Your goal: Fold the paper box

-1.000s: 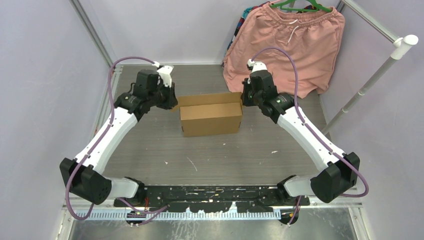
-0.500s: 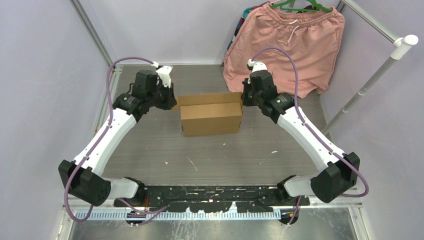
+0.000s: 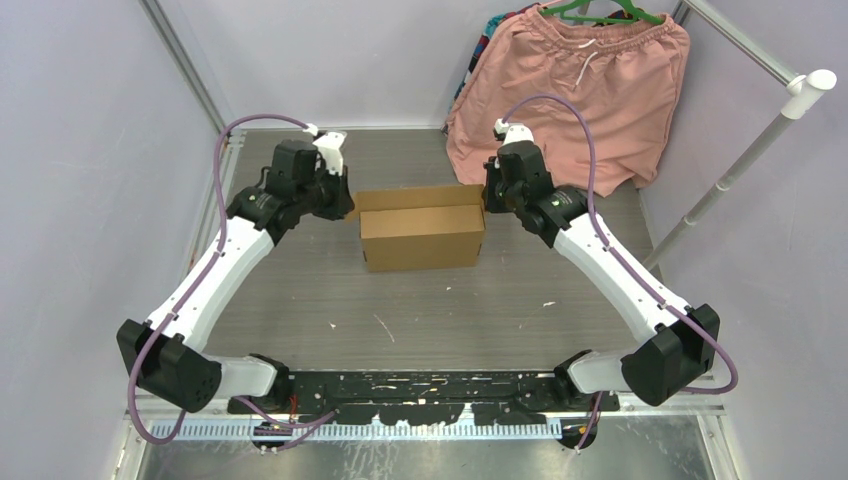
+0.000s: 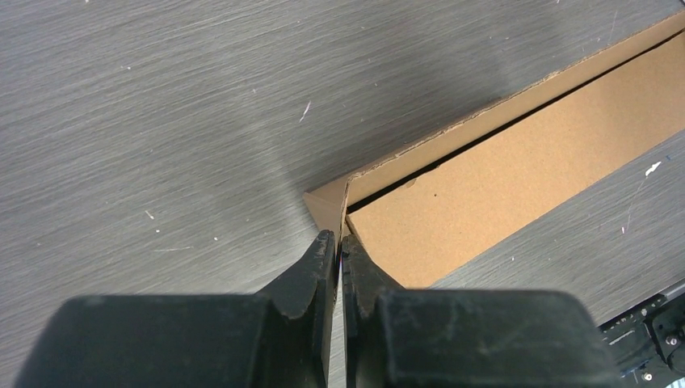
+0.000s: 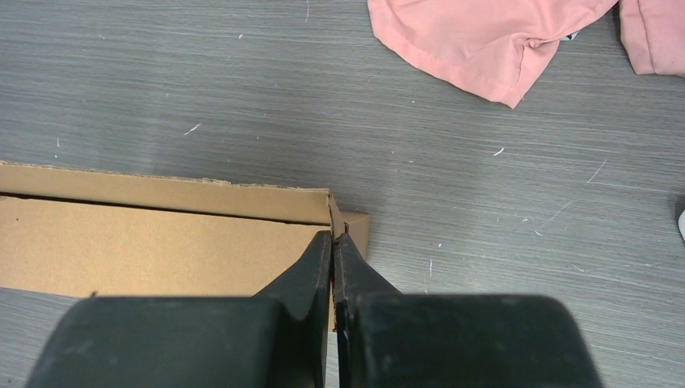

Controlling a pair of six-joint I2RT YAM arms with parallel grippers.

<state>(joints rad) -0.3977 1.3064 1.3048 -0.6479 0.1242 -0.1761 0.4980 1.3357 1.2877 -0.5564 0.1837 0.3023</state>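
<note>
Grey brushed table (image 3: 300,290), lilac walls; pink shorts (image 3: 580,90) are hanging at upper right. Item: paper box (image 3: 420,235), brown corrugated, sitting at frame centre, already standing as a shallow rectangle with its top panel lying over it. Left gripper (image 3: 340,205) is pinching the thin flap at the box's left end, fingers nearly together on the cardboard edge. Right gripper (image 3: 490,195) is clamping the matching flap at the right end. Both ends are probably being held so the flaps tuck in evenly.
</note>
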